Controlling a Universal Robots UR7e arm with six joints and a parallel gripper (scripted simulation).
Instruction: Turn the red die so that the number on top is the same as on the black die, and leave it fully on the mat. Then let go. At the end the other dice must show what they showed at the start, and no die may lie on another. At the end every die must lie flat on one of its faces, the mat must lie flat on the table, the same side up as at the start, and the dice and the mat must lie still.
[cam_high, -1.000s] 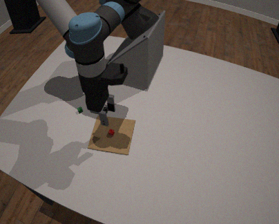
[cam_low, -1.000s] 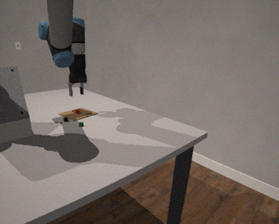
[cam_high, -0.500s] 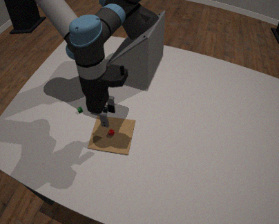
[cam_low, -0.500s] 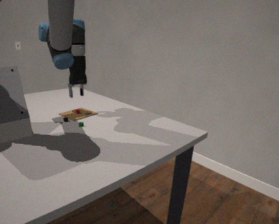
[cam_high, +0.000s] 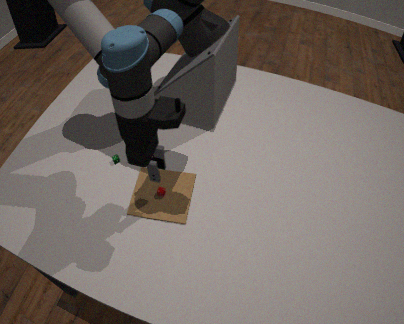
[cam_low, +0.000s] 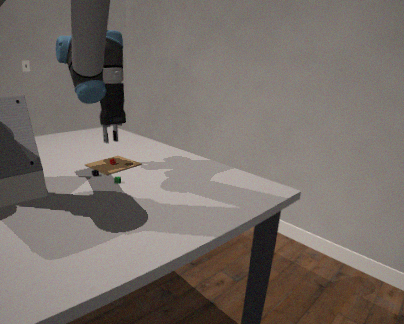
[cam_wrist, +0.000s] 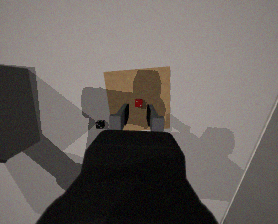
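The red die (cam_high: 161, 190) (cam_low: 112, 161) (cam_wrist: 139, 103) lies on the brown mat (cam_high: 175, 207) (cam_low: 97, 164) (cam_wrist: 117, 82), near its middle. My gripper (cam_high: 154, 175) (cam_low: 110, 137) (cam_wrist: 137, 110) hangs well above the mat, partly open, with nothing between its fingers. In the wrist view the red die shows between the two fingertips, far below them. The black die (cam_low: 95, 172) (cam_wrist: 100, 123) lies on the table just off the mat's edge; the arm hides it in the top view. The numbers on the dice are too small to read.
A green die (cam_high: 115, 159) (cam_low: 117, 179) lies on the white table (cam_high: 300, 175) near the mat, beside the black die. A grey wedge-shaped mount (cam_high: 210, 85) (cam_low: 15, 165) stands at the back of the table. The arm throws wide shadows across the table.
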